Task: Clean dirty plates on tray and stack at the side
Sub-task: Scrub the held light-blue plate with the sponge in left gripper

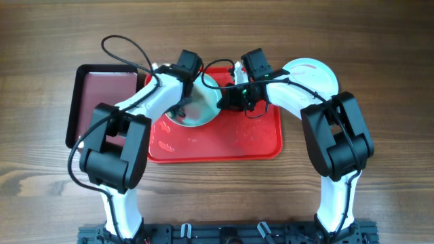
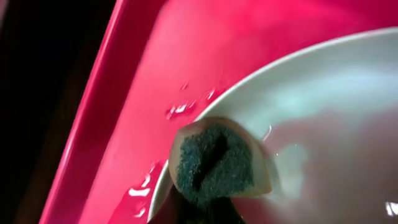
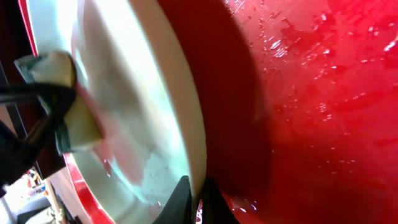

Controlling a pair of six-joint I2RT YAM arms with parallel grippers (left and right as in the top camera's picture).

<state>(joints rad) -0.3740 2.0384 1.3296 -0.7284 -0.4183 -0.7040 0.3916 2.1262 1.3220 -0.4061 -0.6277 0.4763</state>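
A pale bluish plate [image 1: 198, 108] lies nearly flat over the back of the red tray [image 1: 213, 146]. My right gripper [image 1: 228, 100] is shut on its right rim; the right wrist view shows both fingers [image 3: 198, 196] pinching the rim of the plate [image 3: 137, 93]. My left gripper [image 1: 182, 102] is shut on a sponge [image 2: 214, 165], green scrub face with beige edges, pressed on the plate's inner face [image 2: 323, 112] near its rim. The sponge also shows in the right wrist view [image 3: 68, 106]. A white plate [image 1: 315, 74] with a red smear lies on the table at the back right.
A smaller dark maroon tray [image 1: 102, 95] with a black rim lies left of the red tray. The red tray's floor [image 3: 323, 112] is wet with droplets and smears. Its raised rim [image 2: 93, 124] runs close beside the sponge.
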